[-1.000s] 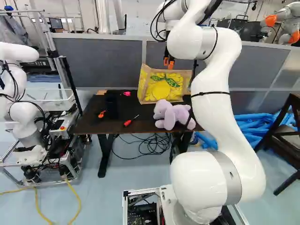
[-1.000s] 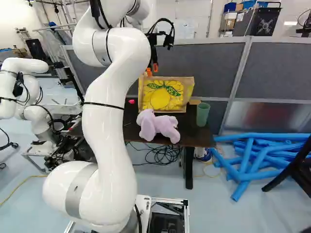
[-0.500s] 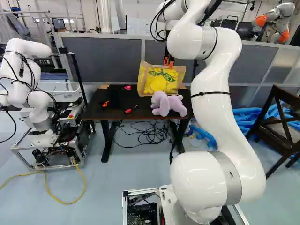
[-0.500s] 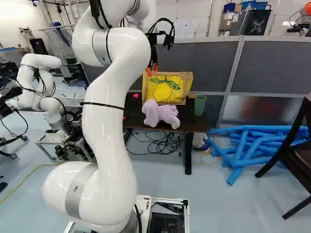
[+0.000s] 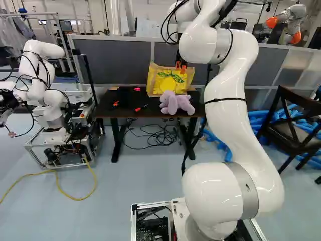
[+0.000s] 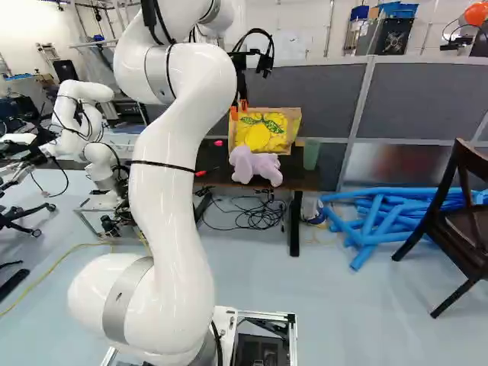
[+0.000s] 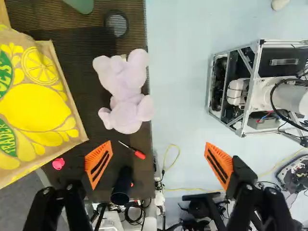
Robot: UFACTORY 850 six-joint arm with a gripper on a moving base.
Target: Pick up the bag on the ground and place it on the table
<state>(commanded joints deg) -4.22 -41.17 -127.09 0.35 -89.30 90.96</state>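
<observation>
The bag [image 5: 168,81], printed with yellow lemons, stands upright on the dark surface [image 5: 108,112], toward its far side. The gripper [image 5: 180,67] is up near the bag's top in the base views; the wrist view shows its fingers [image 7: 98,164] spread wide and released, with the bag apart from them, outside one finger. A purple plush animal [image 6: 255,165] sits on the near side of the bag. To the right of the bag in the right base view is a green cup [image 6: 311,154]. Left of the bag in the left base view lies a small pink thing [image 5: 137,89], with a red-handled screwdriver [image 5: 139,109] nearer the arm. A grey partition [image 5: 113,60] rises behind the bag. Blue tubes [image 6: 374,221] lie on the floor, lower and right of the bag in the right base view, with a dark chair [image 6: 457,217] farther right. Well left of the bag in the left base view stands another robot [image 5: 47,108].
</observation>
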